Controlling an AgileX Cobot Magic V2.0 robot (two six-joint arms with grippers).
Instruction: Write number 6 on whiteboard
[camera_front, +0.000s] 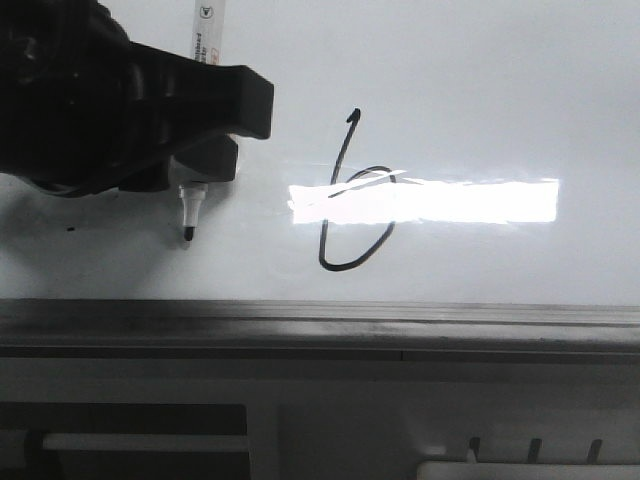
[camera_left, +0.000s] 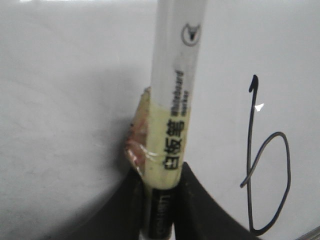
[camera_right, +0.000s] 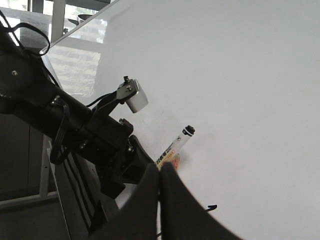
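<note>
Left gripper (camera_front: 205, 165) clamped on whiteboard marker (camera_front: 199, 120), left of the number 6 (camera_front: 352, 195) on the whiteboard (camera_front: 480, 100). Marker near upright, tip down, at the board w/ a small gap from the 6. Left wrist cam alone shows yellowish tape round the barrel. Right wrist cam: right gripper (camera_right: 161, 187) pinched closed, nothing betw. fingers. 6's stem runs tall, slanted, loop at bottom.

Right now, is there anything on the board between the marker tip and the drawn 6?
Nothing visible. Only bare whiteboard lies between the marker in the left gripper and the number 6.
</note>
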